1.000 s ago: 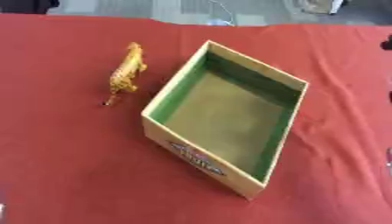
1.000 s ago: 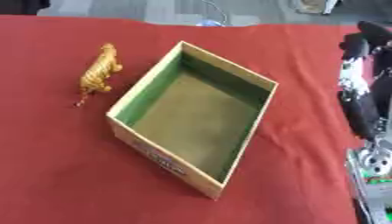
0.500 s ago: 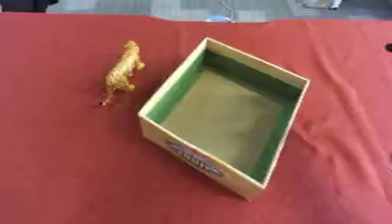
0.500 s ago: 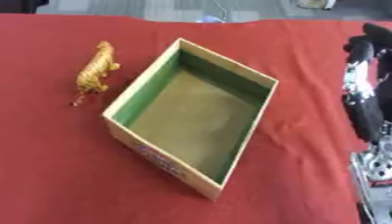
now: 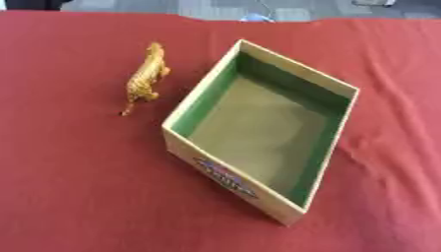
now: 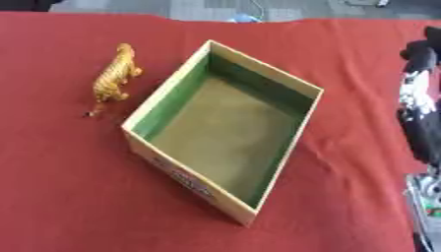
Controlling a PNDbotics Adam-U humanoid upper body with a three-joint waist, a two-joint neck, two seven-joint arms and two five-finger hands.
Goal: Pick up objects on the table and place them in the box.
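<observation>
Matt cardboard box, probably plastic tiger, red cloth.

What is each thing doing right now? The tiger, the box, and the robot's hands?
toy tiger: on the red cloth, left of the box, untouched.
box: open, nothing inside.
right arm: at the right edge, away from both; hand not discernible.
left hand: not in view.

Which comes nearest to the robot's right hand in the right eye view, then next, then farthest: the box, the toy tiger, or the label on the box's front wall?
From the right hand at the right edge:
1. Box, its right wall nearest, mid-table.
2. Label, on the front wall, lower centre.
3. Toy tiger, left of the box, apart from it.
</observation>
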